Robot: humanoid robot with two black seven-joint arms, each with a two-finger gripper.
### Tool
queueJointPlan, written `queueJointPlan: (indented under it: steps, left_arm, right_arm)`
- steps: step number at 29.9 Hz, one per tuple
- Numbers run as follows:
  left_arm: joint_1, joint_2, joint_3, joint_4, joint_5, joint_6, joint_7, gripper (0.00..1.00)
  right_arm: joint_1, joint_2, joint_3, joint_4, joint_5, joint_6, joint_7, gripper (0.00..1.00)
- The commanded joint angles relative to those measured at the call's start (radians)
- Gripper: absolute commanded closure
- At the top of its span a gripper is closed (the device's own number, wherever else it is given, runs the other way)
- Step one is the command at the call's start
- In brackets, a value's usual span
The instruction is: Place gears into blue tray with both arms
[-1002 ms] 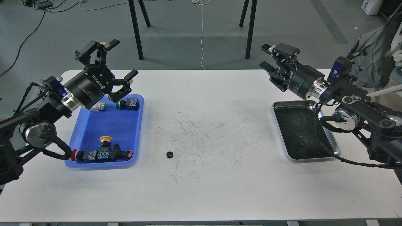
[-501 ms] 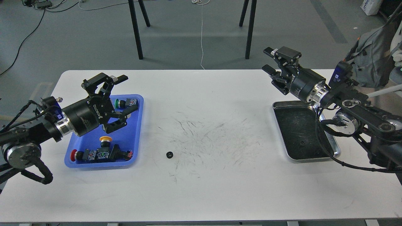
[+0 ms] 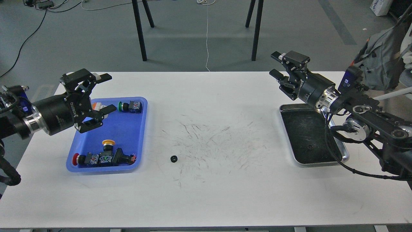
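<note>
Tiny black toothed gear [image 3: 173, 158] lies alone mid-table, at 3 o'clock of bright-blue plastic tray [image 3: 136, 135]. Our left gripper [image 3: 104, 93] spread, empty; right gripper [image 3: 276, 66] likewise. We judge gear light, stiff; pinch across rim.

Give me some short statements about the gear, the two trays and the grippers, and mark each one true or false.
1. A gear lies on the white table, outside both trays. True.
2. The blue tray holds push-button switches. True.
3. The left gripper is shut on a gear. False: its fingers are spread and hold nothing.
4. The steel tray stands to the left of the blue tray. False: it stands on the right side of the table.
5. The right gripper is open. True.
</note>
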Motion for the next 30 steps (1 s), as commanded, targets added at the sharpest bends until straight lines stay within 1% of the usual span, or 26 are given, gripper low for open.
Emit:
queueJointPlan:
  steps: [1, 3, 5, 6, 7, 9, 11, 14, 16, 18, 20, 21, 25, 30]
  left_arm:
    - [0.023, 0.007, 0.011, -0.05, 0.03, 0.125, -0.004, 0.0]
    - [0.016, 0.031, 0.017, -0.082, 0.042, 0.14, 0.007, 0.0]
    - [0.001, 0.141, 0.016, -0.232, 0.077, 0.145, 0.001, 0.0]
    - [-0.019, 0.215, 0.016, -0.28, 0.111, 0.145, 0.002, 0.0]
    - [-0.022, 0.249, 0.016, -0.28, 0.131, 0.137, 0.005, 0.0]
    - [-0.02, 0.238, 0.022, -0.279, 0.172, 0.137, -0.001, 0.0]
    - [-0.019, 0.237, 0.028, -0.276, 0.247, 0.158, 0.001, 0.0]
    - [-0.019, 0.241, 0.024, -0.279, 0.443, 0.249, -0.002, 0.0]
    - [-0.023, 0.238, 0.025, -0.276, 0.537, 0.289, 0.001, 0.0]
    - [-0.02, 0.232, 0.025, -0.277, 0.583, 0.315, 0.001, 0.0]
    - [-0.017, 0.229, 0.027, -0.277, 0.622, 0.315, 0.005, 0.0]
    - [-0.017, 0.228, 0.027, -0.277, 0.645, 0.315, 0.004, 0.0]
    - [-0.01, 0.18, 0.033, -0.276, 0.729, 0.248, -0.005, 0.0]
    - [-0.026, 0.145, 0.034, -0.274, 1.003, 0.218, -0.015, 0.0]
  right_arm:
    - [-0.005, 0.0, 0.0, 0.006, 0.0, -0.007, 0.0, 0.34]
    - [-0.005, 0.0, 0.0, 0.006, 0.0, -0.008, 0.0, 0.34]
    - [-0.005, 0.0, 0.0, 0.006, 0.0, -0.013, 0.0, 0.34]
    - [-0.005, -0.002, 0.0, 0.005, 0.0, -0.013, 0.0, 0.32]
    - [-0.005, -0.002, 0.002, 0.003, 0.0, -0.014, 0.0, 0.32]
    - [-0.006, -0.005, 0.006, 0.001, 0.0, -0.014, 0.0, 0.32]
    - [-0.019, -0.015, 0.009, 0.006, 0.0, -0.021, 0.0, 0.32]
    - [-0.028, -0.018, 0.017, 0.009, 0.0, -0.028, 0.002, 0.32]
    - [-0.038, -0.018, 0.028, 0.009, 0.0, -0.031, 0.0, 0.31]
    - [-0.054, -0.018, 0.041, 0.008, 0.0, -0.047, 0.0, 0.28]
    - [-0.072, -0.022, 0.058, 0.006, 0.002, -0.073, 0.0, 0.22]
    - [-0.081, -0.022, 0.064, 0.006, 0.002, -0.083, 0.0, 0.21]
    - [-0.12, -0.023, 0.092, 0.011, 0.002, -0.099, 0.0, 0.21]
    - [-0.132, -0.023, 0.101, 0.012, 0.002, -0.103, 0.0, 0.21]
